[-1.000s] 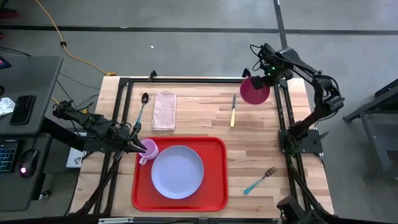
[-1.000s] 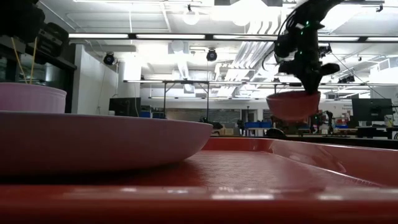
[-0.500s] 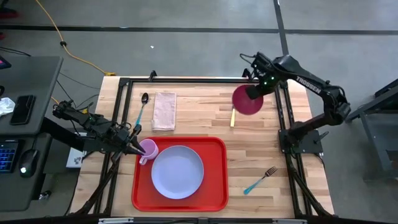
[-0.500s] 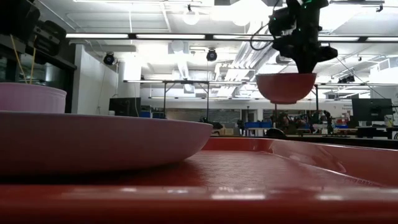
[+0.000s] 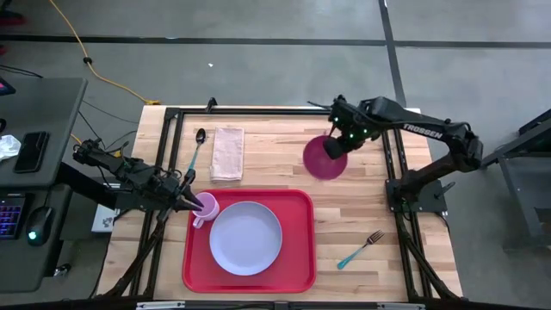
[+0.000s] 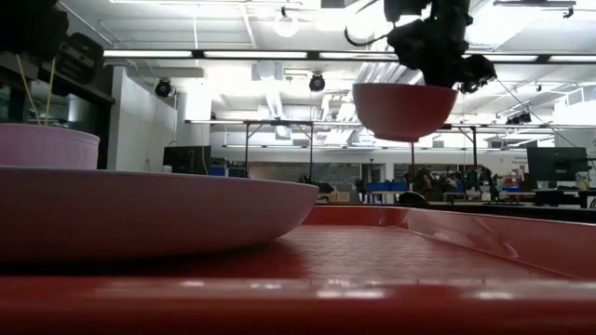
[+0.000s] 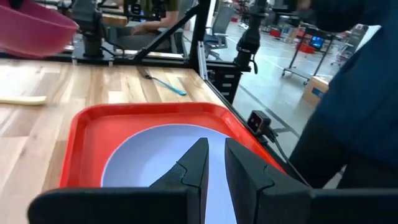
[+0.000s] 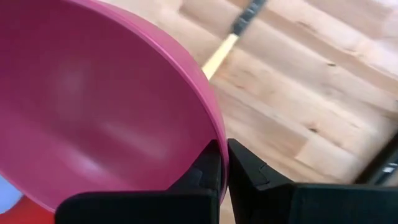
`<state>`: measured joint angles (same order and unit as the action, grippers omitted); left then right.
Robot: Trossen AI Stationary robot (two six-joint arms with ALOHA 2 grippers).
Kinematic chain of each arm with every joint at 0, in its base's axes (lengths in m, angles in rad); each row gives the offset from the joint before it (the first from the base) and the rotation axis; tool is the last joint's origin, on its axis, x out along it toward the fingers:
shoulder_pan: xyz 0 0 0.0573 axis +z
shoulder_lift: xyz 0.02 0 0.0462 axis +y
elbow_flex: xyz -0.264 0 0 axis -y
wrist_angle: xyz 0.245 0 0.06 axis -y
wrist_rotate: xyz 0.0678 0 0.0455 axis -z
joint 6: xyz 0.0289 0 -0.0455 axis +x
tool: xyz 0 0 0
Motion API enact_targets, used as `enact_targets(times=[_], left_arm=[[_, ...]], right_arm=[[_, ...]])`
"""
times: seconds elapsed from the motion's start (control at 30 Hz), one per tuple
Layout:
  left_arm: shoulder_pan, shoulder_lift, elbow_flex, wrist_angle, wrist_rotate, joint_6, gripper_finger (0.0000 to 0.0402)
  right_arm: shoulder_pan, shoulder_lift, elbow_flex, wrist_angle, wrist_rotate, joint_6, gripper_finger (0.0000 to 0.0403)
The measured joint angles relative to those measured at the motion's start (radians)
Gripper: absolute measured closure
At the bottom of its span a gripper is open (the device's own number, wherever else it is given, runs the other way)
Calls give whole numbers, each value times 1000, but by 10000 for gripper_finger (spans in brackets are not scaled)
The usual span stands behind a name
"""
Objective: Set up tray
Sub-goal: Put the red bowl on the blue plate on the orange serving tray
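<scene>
Wooden counter point(image 5: 362, 207) carrying: one red tray point(image 5: 301, 258) at the near middle, flat on the wood, holding a pale blue plate point(image 5: 246, 238) at its centre and a pink cup point(image 5: 205, 207) in its far left corner. Left hand point(image 5: 191, 202) at that corner, its fingers point(image 7: 194, 163) narrowly parted and hovering above the cup, clear of its rim. Right hand point(image 5: 337, 148) above the far right of the counter, clamped tight on the rim of a magenta bowl point(image 5: 322, 159), which hangs in the air clear of the wood and apart from the tray; in the low view the bowl point(image 6: 404, 109) sits upright under the hand. Loose items on the counter: spoon point(image 5: 197, 148) and folded napkin point(image 5: 227, 153) side by side at far left, beyond the tray; fork with teal handle point(image 5: 359, 249) at near right, beside the tray; knife point(image 8: 231, 38) lying just past the bowl.
</scene>
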<state>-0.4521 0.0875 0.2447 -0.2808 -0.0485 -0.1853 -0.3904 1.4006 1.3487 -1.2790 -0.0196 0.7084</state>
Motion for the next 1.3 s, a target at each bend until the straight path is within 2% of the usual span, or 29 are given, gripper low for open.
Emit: enact_targets(times=[0.43, 0.87, 1.07, 1.3], left_arm=[[0, 0, 0, 18, 16, 34, 316], [0, 0, 1, 38, 38, 73, 316], [0, -3, 77, -95, 33, 57, 316], [0, -3, 113, -139, 30, 99, 316]], right_arm=[[222, 0, 0, 97, 15, 232, 403], [355, 41, 0, 152, 27, 390, 403], [401, 98, 0, 238, -10, 402, 403], [437, 133, 0, 339, -18, 430, 403]])
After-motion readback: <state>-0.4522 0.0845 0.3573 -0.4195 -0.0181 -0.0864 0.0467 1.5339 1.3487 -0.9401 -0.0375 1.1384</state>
